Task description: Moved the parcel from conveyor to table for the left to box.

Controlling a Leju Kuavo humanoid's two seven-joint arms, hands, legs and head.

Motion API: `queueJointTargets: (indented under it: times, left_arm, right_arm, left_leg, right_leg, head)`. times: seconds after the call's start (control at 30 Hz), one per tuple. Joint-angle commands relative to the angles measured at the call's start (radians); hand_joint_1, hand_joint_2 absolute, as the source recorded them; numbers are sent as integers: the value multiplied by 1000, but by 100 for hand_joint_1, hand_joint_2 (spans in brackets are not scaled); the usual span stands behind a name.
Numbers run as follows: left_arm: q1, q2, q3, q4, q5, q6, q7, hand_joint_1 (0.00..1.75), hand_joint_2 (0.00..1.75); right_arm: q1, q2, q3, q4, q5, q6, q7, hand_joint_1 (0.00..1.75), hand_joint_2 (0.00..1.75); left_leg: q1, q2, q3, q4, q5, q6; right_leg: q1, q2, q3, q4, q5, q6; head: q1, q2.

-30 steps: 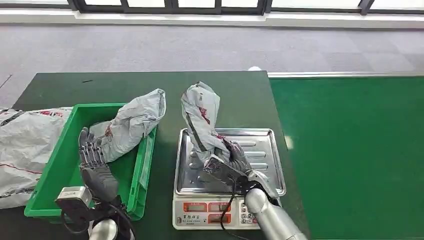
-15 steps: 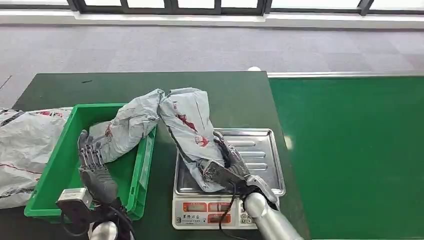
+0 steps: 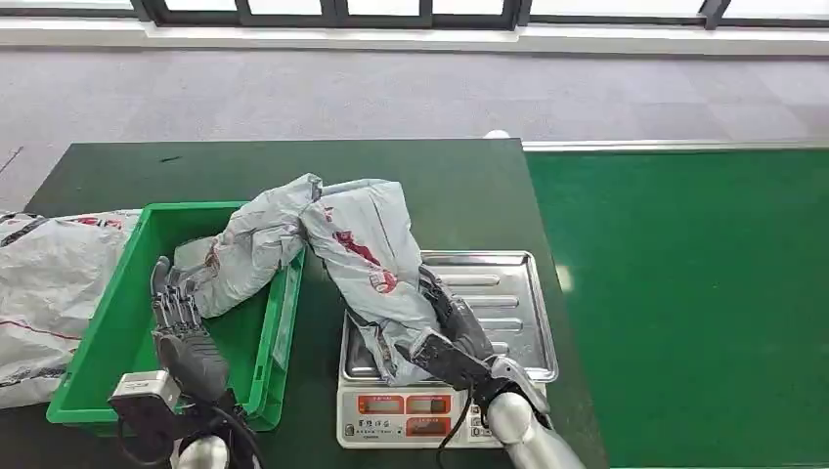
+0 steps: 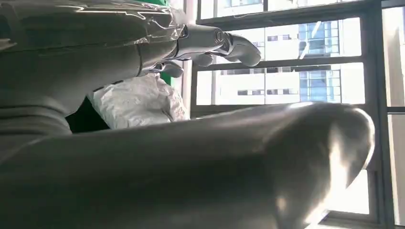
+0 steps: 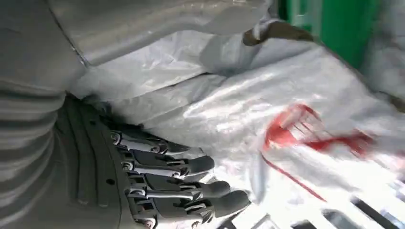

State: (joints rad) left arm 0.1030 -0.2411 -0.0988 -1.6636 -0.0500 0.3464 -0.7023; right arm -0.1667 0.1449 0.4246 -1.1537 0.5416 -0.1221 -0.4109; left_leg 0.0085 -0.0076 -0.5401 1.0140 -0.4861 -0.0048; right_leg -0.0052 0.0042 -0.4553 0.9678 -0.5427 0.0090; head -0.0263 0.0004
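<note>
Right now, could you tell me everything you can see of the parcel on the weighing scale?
The parcel is a crumpled grey plastic mailer bag with red print. Its lower end sits on the steel tray of the scale, and it tilts left, its top touching another grey parcel lying in the green bin. The right hand lies against its lower end.

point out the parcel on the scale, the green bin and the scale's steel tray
parcel on the scale [image 3: 367,256], head view, on its grey wrapping near the red print
green bin [image 3: 117,308], head view, on its left inner wall
steel tray [image 3: 508,303], head view, on its bare ribbed right half
</note>
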Motion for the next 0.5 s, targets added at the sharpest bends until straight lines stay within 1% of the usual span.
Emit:
queueJointTargets:
  times: [0.03, 0.07, 0.2, 0.23, 0.27, 0.33, 0.4, 0.43, 0.47, 0.5]
  left_arm:
    - [-10, 51, -41, 10, -57, 85, 4, 0, 0]
    - [-8, 54, -47, 4, -76, 119, 4, 0, 0]
    - [-8, 54, -47, 4, -76, 119, 4, 0, 0]
    - [-1, 59, -66, -26, -88, 182, 4, 0, 0]
    - [5, 61, -73, -35, -83, 202, 4, 0, 0]
    - [3, 82, -111, -27, -133, 251, 4, 0, 0]
    - [-52, 85, -140, 9, -251, 248, 17, 0, 0]
    - [-82, 95, -159, 23, -331, 233, 54, 0, 0]
    - [-99, 89, -160, 25, -351, 226, 76, 0, 0]
    - [-115, 102, -174, 32, -391, 213, 103, 0, 0]
  right_arm:
    - [255, -55, -132, -425, -105, 15, -125, 0, 175]
    - [271, -51, -144, -443, -111, 21, -141, 0, 175]
    - [271, -51, -144, -443, -111, 21, -141, 0, 175]
    - [286, -36, -161, -456, -113, 22, -167, 0, 175]
    - [295, -32, -169, -467, -112, 18, -182, 0, 175]
    - [344, -18, -201, -522, -128, 10, -232, 0, 175]
    - [407, -14, -224, -591, -144, 14, -275, 0, 175]
    - [424, -12, -231, -612, -148, 35, -285, 0, 175]
    - [433, -13, -235, -625, -149, 51, -287, 0, 175]
    - [433, -20, -231, -646, -170, 56, -287, 0, 175]
  left_leg:
    - [-2, -6, -3, -3, 2, 0]
    - [-3, -7, -3, -5, 3, 0]
    - [-1, -5, -5, -1, 1, 0]
    - [-2, -4, -5, -3, 2, 0]
    - [-1, -1, -6, -1, 1, 0]
    - [-1, -1, -6, -2, 2, 0]
    - [-1, -5, -6, -2, 2, 0]
    - [-1, -5, -6, -1, 1, 0]
    - [-2, -7, -7, -4, 4, 0]
    - [-2, -8, -7, -2, 3, 0]
  right_leg:
    - [-2, -8, -1, -2, 0, 0]
    - [-3, -9, -2, -3, 0, 0]
    - [-1, -5, -3, -1, -1, 0]
    - [-2, -4, -4, -1, 0, -1]
    - [-1, -1, -5, 0, 0, -1]
    - [-1, -3, -5, -1, 0, -1]
    - [-1, -7, -5, -1, -1, -1]
    - [-1, -5, -4, 0, -1, -1]
    - [-2, -8, -5, -3, 0, -1]
    - [-2, -9, -5, -1, -1, -1]
  head:
    - [0, 0]
    - [0, 0]
    - [0, 0]
    - [0, 0]
    - [0, 0]
    - [0, 0]
    - [0, 0]
    - [0, 0]
    - [0, 0]
    - [0, 0]
